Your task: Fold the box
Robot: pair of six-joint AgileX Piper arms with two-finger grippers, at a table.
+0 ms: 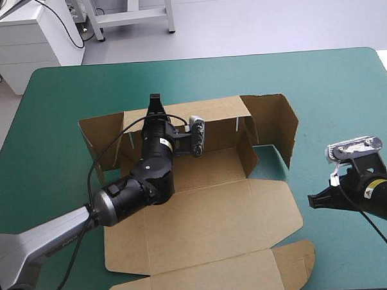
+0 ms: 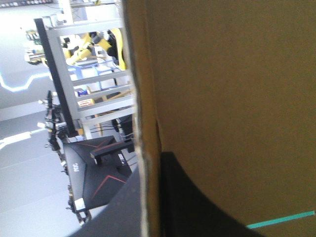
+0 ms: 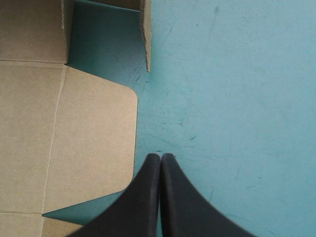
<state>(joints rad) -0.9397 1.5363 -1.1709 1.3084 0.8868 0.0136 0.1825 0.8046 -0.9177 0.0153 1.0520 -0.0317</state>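
The brown box (image 1: 210, 228) lies mid-table with its far wall (image 1: 211, 112) and side walls raised and its lid flat toward the front edge. My left gripper (image 1: 155, 102) reaches over the box floor to the far wall's top edge. In the left wrist view the board's edge (image 2: 148, 123) runs between the black fingers (image 2: 197, 197), so the gripper (image 2: 148, 202) is shut on the box wall (image 2: 227, 98). My right gripper (image 1: 313, 201) hovers right of the lid. It (image 3: 161, 159) is shut with nothing in it, beside the lid's rounded flap (image 3: 94, 138).
The raised right side wall (image 1: 276, 125) stands open at an angle, its edge (image 3: 145, 34) ahead of the right gripper. The teal-green cover (image 1: 346, 100) spreads right of the box. The lid's front flap (image 1: 250, 274) reaches close to the table's front edge.
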